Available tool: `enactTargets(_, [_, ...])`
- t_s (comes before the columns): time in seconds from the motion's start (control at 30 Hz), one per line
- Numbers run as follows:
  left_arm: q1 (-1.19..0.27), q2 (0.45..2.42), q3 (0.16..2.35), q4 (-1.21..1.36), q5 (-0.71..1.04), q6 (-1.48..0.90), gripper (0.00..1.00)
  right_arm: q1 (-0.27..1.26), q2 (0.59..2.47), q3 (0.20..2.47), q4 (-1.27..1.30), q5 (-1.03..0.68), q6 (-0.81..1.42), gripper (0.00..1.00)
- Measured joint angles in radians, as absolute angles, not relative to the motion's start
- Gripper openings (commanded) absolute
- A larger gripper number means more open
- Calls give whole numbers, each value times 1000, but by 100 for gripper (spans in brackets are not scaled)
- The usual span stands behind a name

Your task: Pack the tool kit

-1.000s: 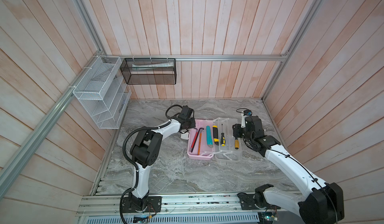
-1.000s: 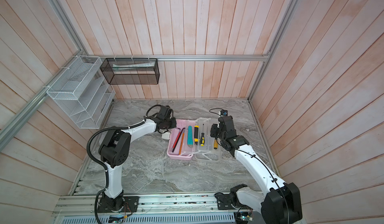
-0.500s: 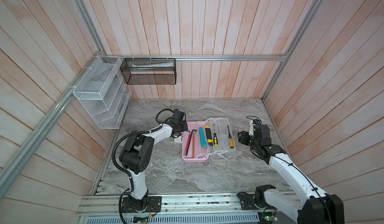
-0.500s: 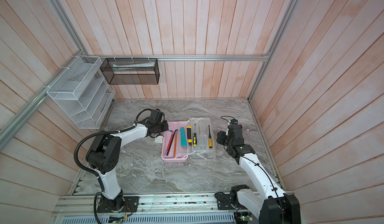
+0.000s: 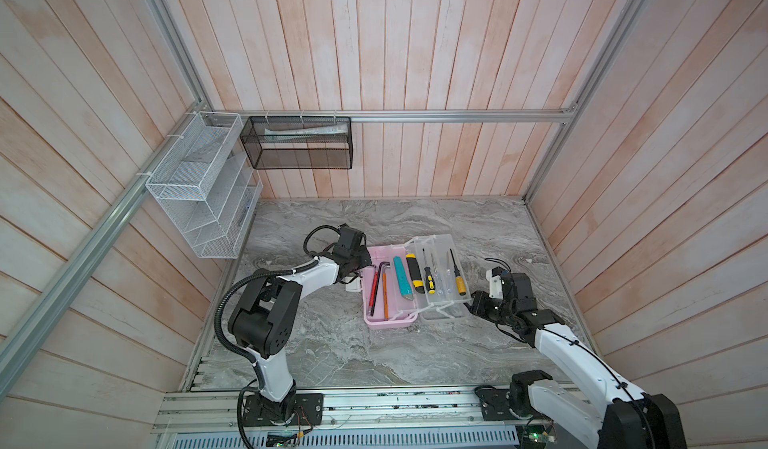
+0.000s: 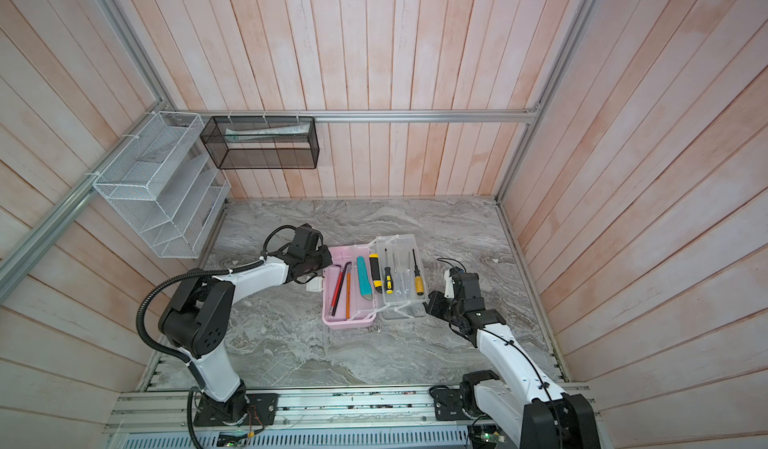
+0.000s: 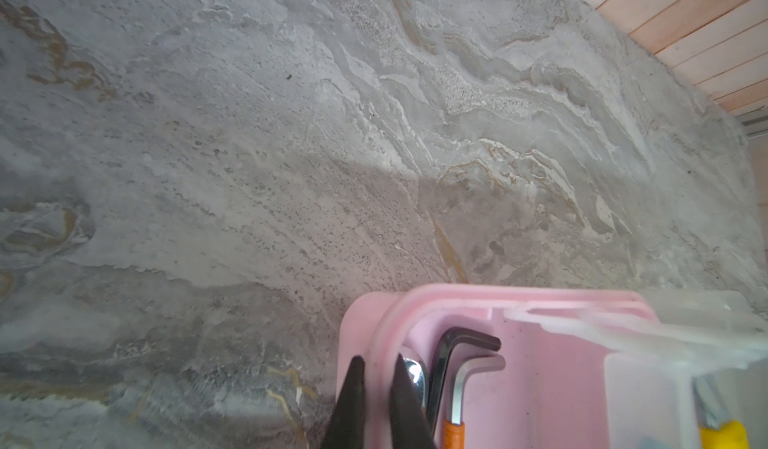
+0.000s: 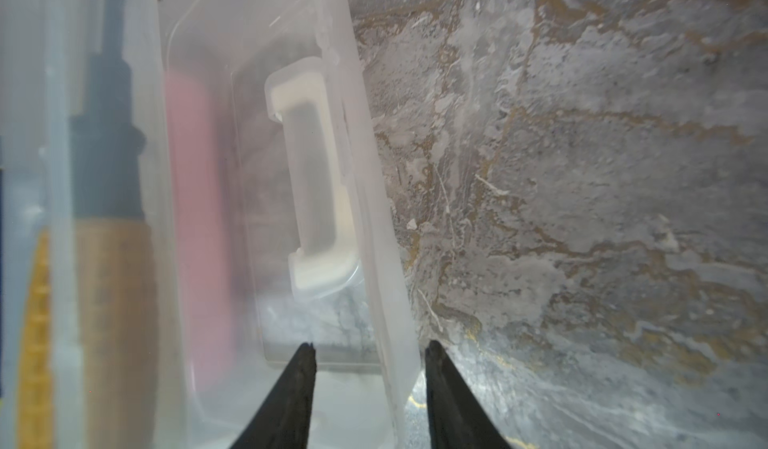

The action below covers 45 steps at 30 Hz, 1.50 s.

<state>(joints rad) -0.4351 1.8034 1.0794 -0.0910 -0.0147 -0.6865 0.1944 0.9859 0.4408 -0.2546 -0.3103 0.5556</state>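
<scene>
Left gripper (image 7: 378, 368) is pinched tight on a side wall of the pink case (image 5: 388, 322), which sits mid-table (image 5: 332, 355) between both arms. Right gripper (image 8: 370, 347) stands spread astride the rim of the frosted lid (image 8: 370, 239), not clamped. Swinging that lid over could let the thin rim slip free, or tilt the clear tray (image 5: 432, 239) and spill its screwdrivers (image 5: 457, 278). Inside the case lie hex keys (image 5: 375, 291) and 2 knives (image 5: 402, 278).
</scene>
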Motion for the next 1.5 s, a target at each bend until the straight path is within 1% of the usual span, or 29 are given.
enactTargets(0.1, [-431, 1801, 1068, -74, -3, -700, 0, 197, 1000, 434, -241, -320, 564, 32])
enactTargets(0.27, [-429, 1801, 1067, -70, 9, -701, 0, 199, 1043, 419, -200, -318, 576, 30])
enactTargets(0.3, [-427, 1801, 1067, -69, 14, -701, 0, 200, 1052, 416, -188, -316, 577, 27])
enactTargets(0.33, [-426, 1801, 1065, -66, 19, -701, 0, 202, 1062, 412, -173, -315, 575, 22])
enactTargets(0.47, [-423, 1801, 1061, -53, 30, -701, 0, 202, 1102, 411, -146, -310, 582, 9])
enactTargets(0.5, [-422, 1801, 1058, -47, 33, -701, 0, 202, 1106, 411, -137, -310, 572, 1])
enactTargets(0.53, [-422, 1801, 1057, -40, 32, -701, 0, 204, 1108, 411, -132, -317, 551, 0])
enactTargets(0.77, [-413, 1803, 1056, -32, 44, -697, 0, 213, 1101, 411, -125, -310, 532, 0])
enactTargets(0.87, [-413, 1805, 1056, -29, 52, -697, 4, 215, 1067, 416, -151, -291, 530, 0])
enactTargets(0.93, [-413, 1806, 1056, -28, 60, -697, 5, 216, 1041, 433, -184, -270, 525, 0])
enactTargets(1.0, [-415, 1808, 1056, -27, 68, -701, 10, 219, 1015, 462, -224, -242, 519, 0])
enactTargets(1.07, [-417, 1810, 1056, -22, 74, -708, 21, 223, 997, 495, -264, -213, 513, 0])
enactTargets(1.1, [-419, 1811, 1056, -19, 88, -715, 24, 228, 989, 514, -285, -191, 508, 0])
enactTargets(1.13, [-423, 1811, 1057, -14, 101, -723, 26, 233, 986, 528, -297, -170, 505, 0])
enactTargets(1.33, [-455, 1811, 1079, 1, 140, -730, 26, 311, 984, 597, -352, 5, 498, 0])
enactTargets(1.43, [-457, 1812, 1084, -2, 141, -730, 26, 391, 985, 634, -375, 115, 505, 0])
enactTargets(1.5, [-457, 1812, 1087, -3, 140, -728, 27, 478, 990, 665, -393, 226, 508, 0])
